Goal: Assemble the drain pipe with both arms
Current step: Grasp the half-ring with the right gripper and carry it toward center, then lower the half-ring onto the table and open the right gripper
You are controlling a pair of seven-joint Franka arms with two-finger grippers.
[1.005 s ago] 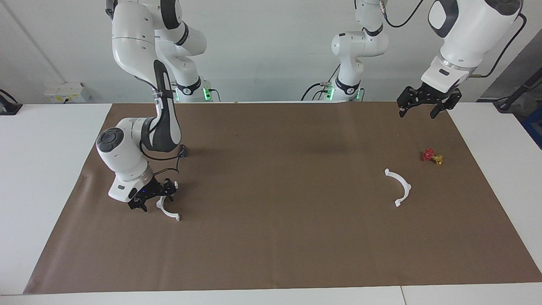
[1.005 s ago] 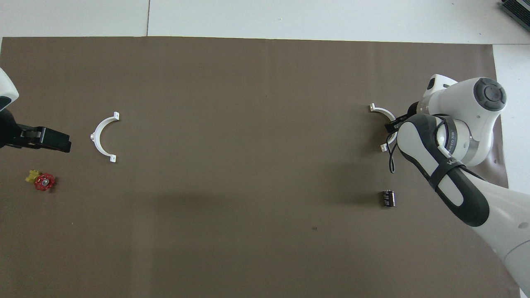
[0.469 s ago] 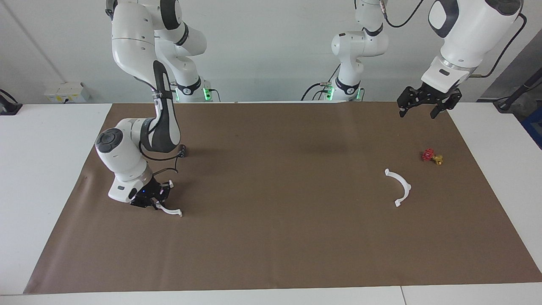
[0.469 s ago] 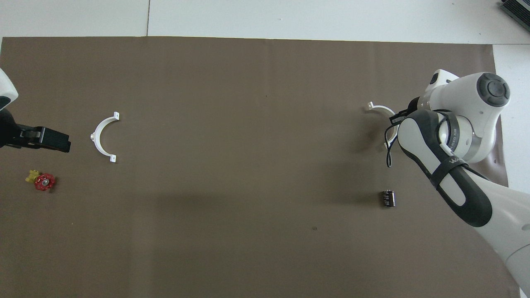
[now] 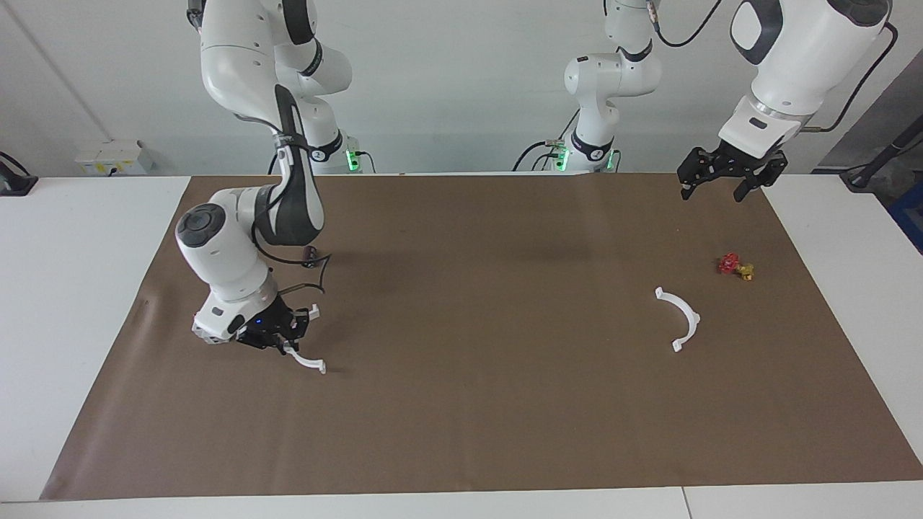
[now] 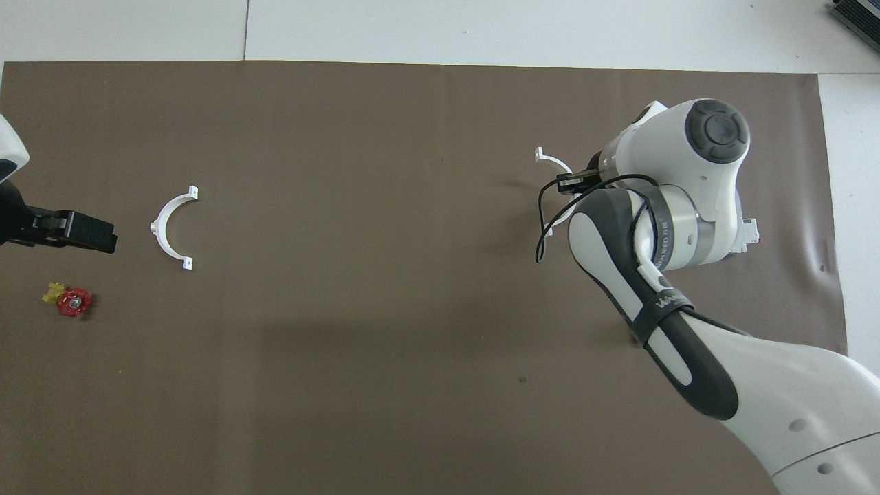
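since a second ago the right gripper has closed on the white half-ring it was poised over and carried it a little toward the middle of the brown mat, lifted off the surface; its shadow shows beneath a free end. the held half-ring now sticks out from under the right arm's wrist in the overhead view, most of it covered by the arm. the fingers are clamped together on the middle of the piece, and both ends of the curve point out toward the table's centre.

across the mat, toward the left arm's end, the second white half-ring lies flat and untouched. a small red and yellow valve sits just beside it, nearer to the robots. the left gripper waits in the air over the mat's corner, its jaws spread apart and holding nothing.
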